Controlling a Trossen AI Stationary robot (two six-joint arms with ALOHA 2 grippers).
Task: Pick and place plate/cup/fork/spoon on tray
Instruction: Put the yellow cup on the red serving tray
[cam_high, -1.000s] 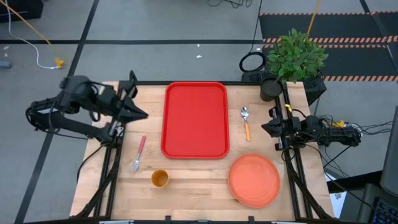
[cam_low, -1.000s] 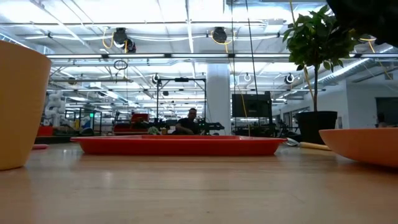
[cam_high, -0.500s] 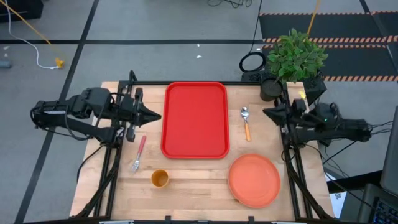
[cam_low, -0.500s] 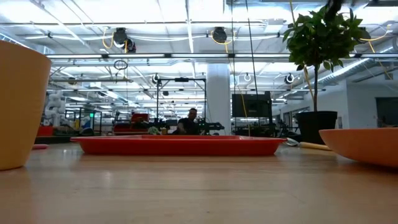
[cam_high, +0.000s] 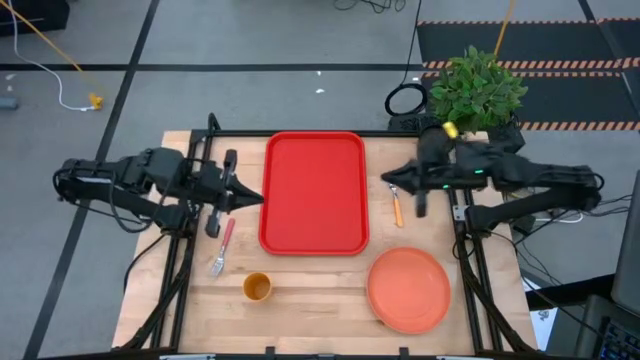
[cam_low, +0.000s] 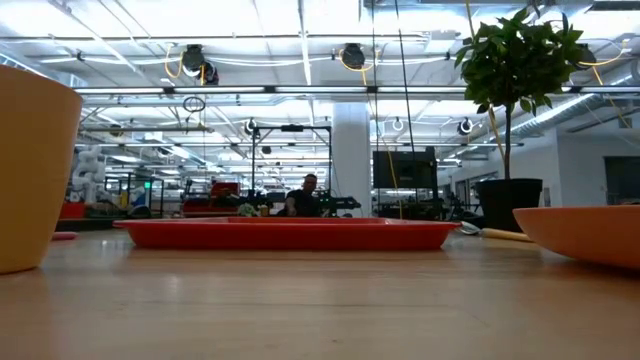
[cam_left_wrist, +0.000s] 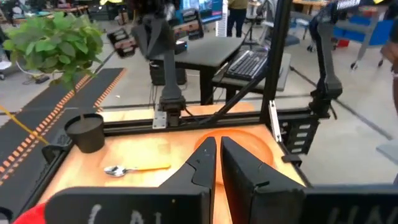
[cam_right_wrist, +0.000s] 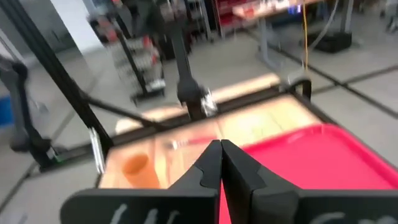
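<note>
On the pale wooden desk (cam_high: 320, 285), the large bright red rectangular plastic tray (cam_high: 313, 192) lies near the far middle with nothing on it. Left of it, apart from its rim, lies the small fork with silver tines and a pink-red handle (cam_high: 222, 247), tines toward the near edge, and just near-right of the fork stands the small orange-yellow plastic cup (cam_high: 257, 288). Right of the tray lies the small spoon with a silver bowl and an orange-yellow handle (cam_high: 396, 198), and nearer, at the right front, rests the round salmon-orange plastic plate (cam_high: 408, 289), clear of the tray's corner.

Both grippers hold nothing. The left gripper (cam_high: 250, 195) reaches in from the left, pointing at the tray's left rim, above the fork's handle end; in the left wrist view its fingers (cam_left_wrist: 202, 163) stand nearly together, a narrow gap between them. The right gripper (cam_high: 388, 180) comes in from the right, its tip over the spoon's bowl; the right wrist view shows its fingers (cam_right_wrist: 209, 163) pressed almost closed. A black pot with a green plant (cam_high: 474, 95) stands at the far right corner
</note>
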